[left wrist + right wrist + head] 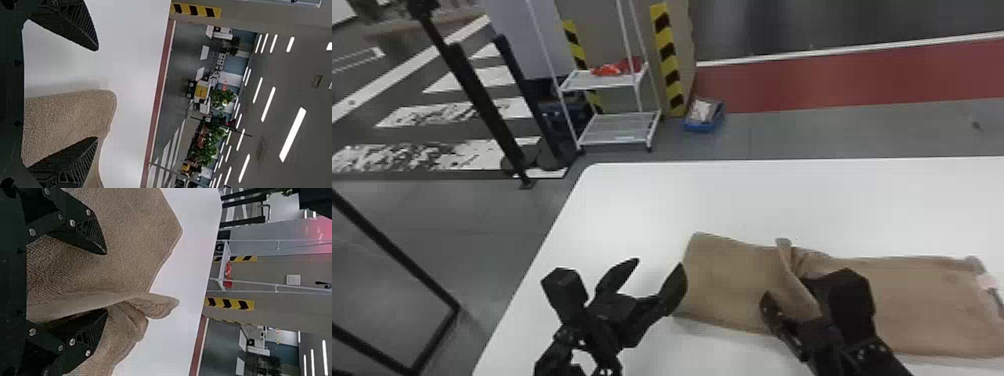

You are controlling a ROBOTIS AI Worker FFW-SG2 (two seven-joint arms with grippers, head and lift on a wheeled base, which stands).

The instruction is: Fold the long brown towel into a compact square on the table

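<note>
The brown towel (727, 285) lies on the table (652, 205); above that table, my right gripper (783, 287) gapes wide around its raised fold, unclamped, and my left gripper (660, 262), spread wide and empty, hangs nearer the table's left edge

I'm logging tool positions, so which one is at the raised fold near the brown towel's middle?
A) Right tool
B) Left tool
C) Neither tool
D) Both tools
A: the right tool is at the raised fold, fingers apart, while the left tool is by the brown towel's left end.
</note>
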